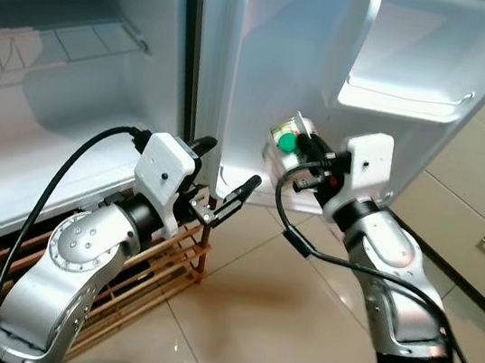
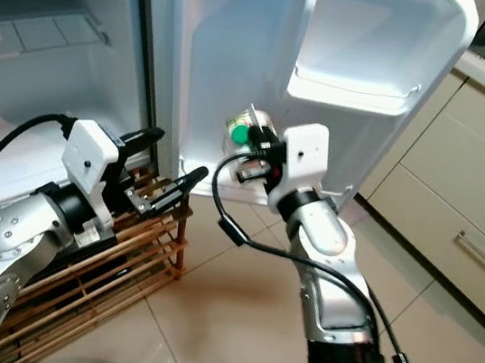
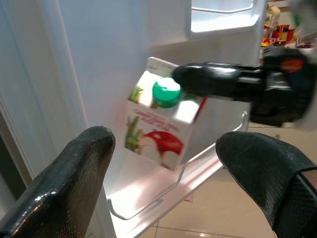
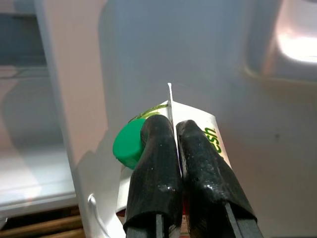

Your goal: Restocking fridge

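Your right gripper (image 4: 171, 144) has its two black fingers squeezed tight on the thin top ridge of a small white juice carton with a green round cap (image 3: 161, 126). You can see the fingers pressed together with the ridge poking up between them, and the green cap (image 4: 130, 144) sits just beside one finger. The carton has a red fruit picture on its front. It leans a bit and hangs above the lowest shelf of the white fridge door (image 1: 267, 76), not yet set down behind the thin wire rail (image 3: 173, 186) that runs along the shelf's front. Your right gripper reaches in from in front of the door and holds the carton by its top.

Your left gripper (image 1: 222, 198) is held up near the bottom corner of the fridge, with its fingers spread wide apart and nothing between them. It points toward the carton but stays apart from it. Below your left arm, a brown wooden rack (image 1: 152, 264) rests on the shiny beige tiled floor (image 1: 277, 315). Beige cupboard drawers (image 2: 464, 224) stand past the door on your right.
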Controlling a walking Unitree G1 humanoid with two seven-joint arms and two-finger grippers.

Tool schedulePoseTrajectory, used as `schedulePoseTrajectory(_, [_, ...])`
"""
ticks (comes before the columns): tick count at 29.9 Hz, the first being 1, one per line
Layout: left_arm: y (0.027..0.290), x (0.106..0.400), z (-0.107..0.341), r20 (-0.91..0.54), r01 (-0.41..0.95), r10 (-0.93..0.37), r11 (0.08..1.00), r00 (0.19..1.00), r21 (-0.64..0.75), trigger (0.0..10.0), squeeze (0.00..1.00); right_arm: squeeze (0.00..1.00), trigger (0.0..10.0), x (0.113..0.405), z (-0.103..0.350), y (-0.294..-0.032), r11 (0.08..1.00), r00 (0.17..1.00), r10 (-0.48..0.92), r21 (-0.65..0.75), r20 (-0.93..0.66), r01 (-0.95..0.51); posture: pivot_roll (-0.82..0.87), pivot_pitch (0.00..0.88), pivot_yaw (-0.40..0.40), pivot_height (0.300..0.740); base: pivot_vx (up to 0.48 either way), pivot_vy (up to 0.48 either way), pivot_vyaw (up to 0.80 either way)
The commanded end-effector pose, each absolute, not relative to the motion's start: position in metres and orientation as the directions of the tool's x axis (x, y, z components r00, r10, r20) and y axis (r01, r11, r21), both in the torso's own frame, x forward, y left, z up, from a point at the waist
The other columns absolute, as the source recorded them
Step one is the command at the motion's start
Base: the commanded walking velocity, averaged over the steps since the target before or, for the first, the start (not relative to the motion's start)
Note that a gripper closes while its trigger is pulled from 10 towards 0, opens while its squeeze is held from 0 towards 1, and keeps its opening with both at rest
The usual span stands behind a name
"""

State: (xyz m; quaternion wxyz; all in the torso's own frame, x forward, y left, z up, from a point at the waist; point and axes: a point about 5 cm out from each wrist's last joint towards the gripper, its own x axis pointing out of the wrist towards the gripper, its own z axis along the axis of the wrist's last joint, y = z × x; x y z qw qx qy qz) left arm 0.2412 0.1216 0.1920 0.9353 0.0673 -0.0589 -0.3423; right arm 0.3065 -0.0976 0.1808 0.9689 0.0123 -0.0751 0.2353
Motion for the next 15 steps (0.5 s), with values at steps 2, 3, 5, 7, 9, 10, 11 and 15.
schedulePoseTrajectory(2, [0.120, 0.239, 0.195, 0.064, 0.651, -0.668, 0.739, 0.742, 0.173, 10.0, 0.00, 0.00, 10.0, 0.309, 0.180, -0.095, 0.886, 0.872, 0.458, -0.018, 0.174, -0.463, 0.04, 0.061, -0.060, 0.740, 0.000, 0.000, 0.00])
schedulePoseTrajectory(3, [0.120, 0.239, 0.196, 0.065, 0.651, -0.668, 0.739, 0.741, 0.173, 10.0, 0.00, 0.00, 10.0, 0.311, 0.178, -0.094, 0.894, 0.877, 0.444, -0.019, 0.181, -0.449, 0.04, 0.064, -0.060, 0.740, 0.000, 0.000, 0.00])
schedulePoseTrajectory(5, [0.120, 0.239, 0.196, 0.063, 0.650, -0.667, 0.740, 0.742, 0.175, 10.0, 0.00, 0.00, 10.0, 0.313, 0.174, -0.092, 0.898, 0.882, 0.435, -0.020, 0.183, -0.439, 0.04, 0.066, -0.062, 0.740, 0.000, 0.000, 0.00])
schedulePoseTrajectory(7, [0.120, 0.238, 0.196, 0.062, 0.651, -0.668, 0.739, 0.742, 0.174, 10.0, 0.00, 0.00, 10.0, 0.313, 0.171, -0.091, 0.898, 0.881, 0.434, -0.013, 0.188, -0.439, 0.04, 0.068, -0.063, 0.740, 0.000, 0.000, 0.00])
schedulePoseTrajectory(9, [0.121, 0.237, 0.196, 0.056, 0.654, -0.671, 0.736, 0.739, 0.174, 10.0, 0.00, 0.00, 10.0, 0.316, 0.162, -0.089, 0.910, 0.892, 0.407, -0.008, 0.198, -0.414, 0.05, 0.071, -0.063, 0.740, 0.000, 0.000, 0.00])
schedulePoseTrajectory(10, [0.121, 0.236, 0.196, 0.054, 0.656, -0.672, 0.734, 0.738, 0.174, 10.0, 0.00, 0.00, 10.0, 0.317, 0.157, -0.089, 0.915, 0.897, 0.394, 0.001, 0.201, -0.403, 0.05, 0.071, -0.063, 0.740, 0.000, 0.000, 0.00])
schedulePoseTrajectory(11, [0.121, 0.235, 0.196, 0.051, 0.659, -0.675, 0.731, 0.736, 0.176, 10.0, 0.00, 0.00, 10.0, 0.318, 0.152, -0.088, 0.921, 0.902, 0.383, 0.000, 0.197, -0.391, 0.06, 0.074, -0.061, 0.740, 0.000, 0.000, 0.00])
schedulePoseTrajectory(15, [0.122, 0.233, 0.197, 0.046, 0.667, -0.683, 0.723, 0.729, 0.178, 10.0, 0.00, 0.00, 10.0, 0.318, 0.142, -0.082, 0.916, 0.900, 0.392, 0.015, 0.189, -0.401, 0.07, 0.072, -0.062, 0.740, 0.000, 0.000, 0.00])
